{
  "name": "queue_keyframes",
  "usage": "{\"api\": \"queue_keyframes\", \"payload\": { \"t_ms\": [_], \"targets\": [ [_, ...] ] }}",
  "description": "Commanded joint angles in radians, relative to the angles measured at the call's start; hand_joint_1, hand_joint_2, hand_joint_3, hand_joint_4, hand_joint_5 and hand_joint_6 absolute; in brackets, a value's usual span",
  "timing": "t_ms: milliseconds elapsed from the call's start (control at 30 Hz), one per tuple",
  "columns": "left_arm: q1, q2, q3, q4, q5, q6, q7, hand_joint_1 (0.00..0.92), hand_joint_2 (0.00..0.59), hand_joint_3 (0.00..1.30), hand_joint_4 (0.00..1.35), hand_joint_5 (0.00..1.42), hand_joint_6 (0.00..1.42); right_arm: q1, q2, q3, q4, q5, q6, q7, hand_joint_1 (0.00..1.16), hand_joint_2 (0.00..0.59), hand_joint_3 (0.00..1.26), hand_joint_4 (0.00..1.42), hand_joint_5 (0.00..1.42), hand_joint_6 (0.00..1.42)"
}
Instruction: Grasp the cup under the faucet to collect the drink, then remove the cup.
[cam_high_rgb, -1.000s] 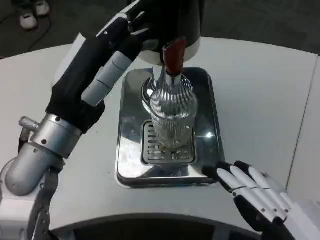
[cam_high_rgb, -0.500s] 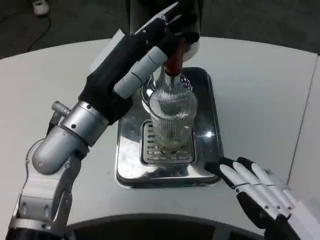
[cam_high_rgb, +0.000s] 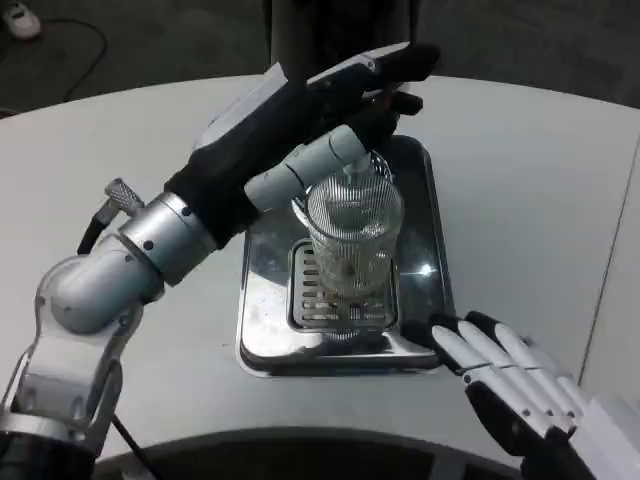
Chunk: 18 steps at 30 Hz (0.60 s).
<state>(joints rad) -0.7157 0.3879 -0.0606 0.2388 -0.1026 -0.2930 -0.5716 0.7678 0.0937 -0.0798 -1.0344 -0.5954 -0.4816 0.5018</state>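
One ribbed glass cup (cam_high_rgb: 352, 235) at frame centre, upright on the grate of a steel tray (cam_high_rgb: 435, 262), seemingly holding only a trace at the bottom. Just above and left of it, left hand (cam_high_rgb: 310, 125), fingers reaching over the rim toward upper right; grip impossible to tell. Lower right, right hand (cam_high_rgb: 500, 375) held above the table (cam_high_rgb: 530, 180), fingers spread, holding nothing, fingertips near the tray corner.

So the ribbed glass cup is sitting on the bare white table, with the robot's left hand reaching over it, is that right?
Not quite. The head view shows the cup standing on the slotted grate of the shiny metal drip tray, not on the bare table. The rest holds: the left hand does reach over it.
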Motion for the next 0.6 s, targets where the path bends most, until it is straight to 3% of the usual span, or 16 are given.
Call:
{"api": "queue_keyframes", "payload": {
  "t_ms": [33, 300, 467, 500, 600],
  "targets": [
    [0.012, 0.053, -0.066, 0.025, 0.095, -0.054, -0.062, 0.001, 0.087, 0.20, 0.13, 0.20, 0.16, 0.025, 0.038, 0.029, -0.013, -0.024, 0.023, 0.005, 0.56, 0.446, 0.10, 0.05, 0.00, 0.00],
    [0.011, 0.099, -0.085, 0.056, 0.193, -0.147, -0.021, 0.000, 0.088, 0.20, 0.13, 0.20, 0.16, -0.031, 0.033, 0.076, -0.013, -0.065, 0.096, -0.001, 0.59, 0.432, 0.12, 0.07, 0.03, 0.02],
    [0.012, 0.105, -0.084, 0.079, 0.205, -0.168, -0.009, 0.000, 0.094, 0.18, 0.13, 0.20, 0.15, -0.104, 0.017, 0.104, 0.001, -0.094, 0.219, -0.024, 0.68, 0.348, 0.12, 0.12, 0.09, 0.09],
    [0.012, 0.106, -0.083, 0.083, 0.204, -0.168, -0.008, 0.000, 0.096, 0.18, 0.13, 0.20, 0.15, -0.133, 0.013, 0.105, 0.017, -0.103, 0.246, -0.036, 0.74, 0.296, 0.13, 0.14, 0.12, 0.12],
    [0.012, 0.107, -0.080, 0.092, 0.201, -0.169, -0.004, 0.000, 0.110, 0.17, 0.13, 0.20, 0.15, -0.194, -0.013, 0.112, 0.052, -0.136, 0.281, -0.070, 0.83, 0.239, 0.16, 0.17, 0.16, 0.16]
  ]
}}
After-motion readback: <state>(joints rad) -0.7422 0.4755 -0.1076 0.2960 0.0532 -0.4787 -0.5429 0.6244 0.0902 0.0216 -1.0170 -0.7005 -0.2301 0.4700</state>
